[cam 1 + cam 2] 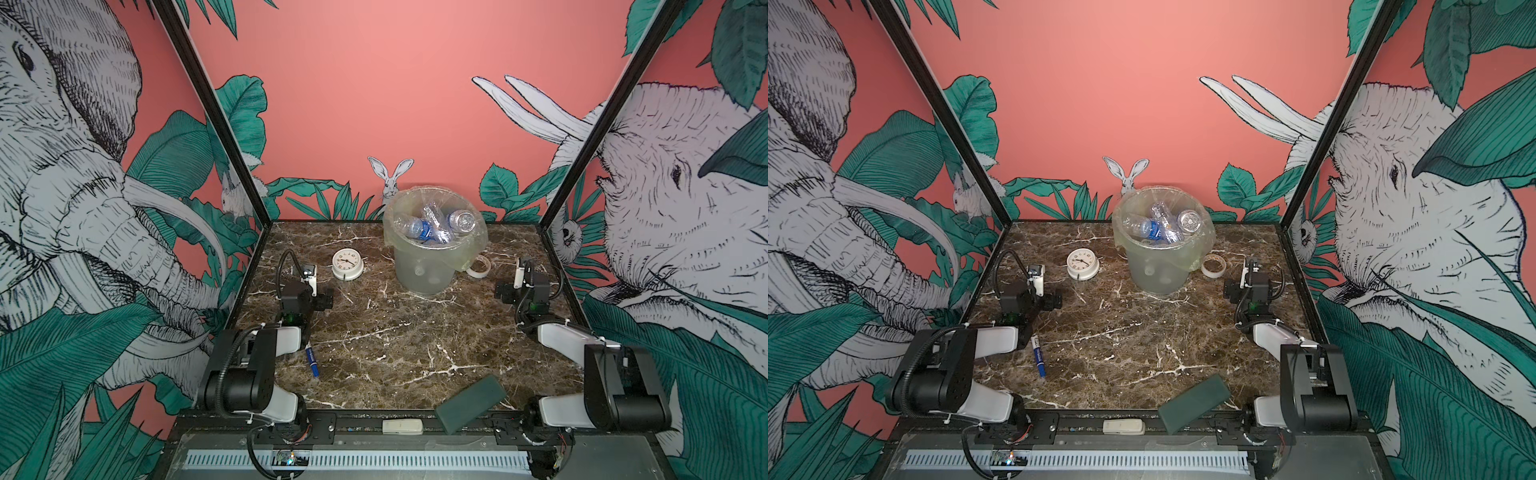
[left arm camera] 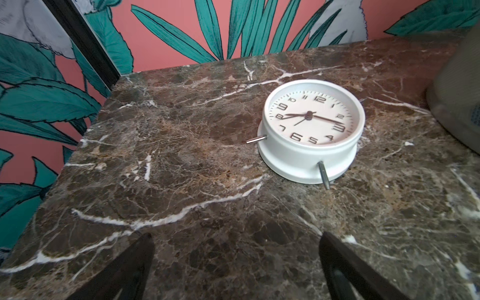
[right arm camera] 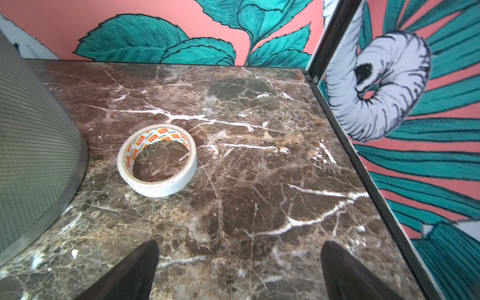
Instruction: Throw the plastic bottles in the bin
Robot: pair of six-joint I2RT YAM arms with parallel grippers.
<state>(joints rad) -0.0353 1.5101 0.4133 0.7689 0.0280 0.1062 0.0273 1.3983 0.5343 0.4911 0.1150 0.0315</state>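
The bin (image 1: pixel 419 274) (image 1: pixel 1156 274), a grey-green bucket lined with a thin bag, stands at the back middle of the marble table. Several clear plastic bottles (image 1: pixel 432 227) (image 1: pixel 1160 227) with blue labels lie piled inside it. No bottle shows on the tabletop. My left gripper (image 1: pixel 309 272) (image 2: pixel 235 236) hovers low at the left, open, with only bare marble between its fingers. My right gripper (image 1: pixel 521 270) (image 3: pixel 239 242) hovers at the right, open and empty too. The bin's wall (image 2: pixel 457 104) (image 3: pixel 31 155) shows at the edge of each wrist view.
A round white clock (image 1: pixel 348 264) (image 2: pixel 311 130) lies ahead of my left gripper. A white tape roll (image 1: pixel 478 266) (image 3: pixel 157 161) lies beside the bin, ahead of my right gripper. A blue marker pen (image 1: pixel 311 360) and a dark green block (image 1: pixel 469 403) lie near the front edge.
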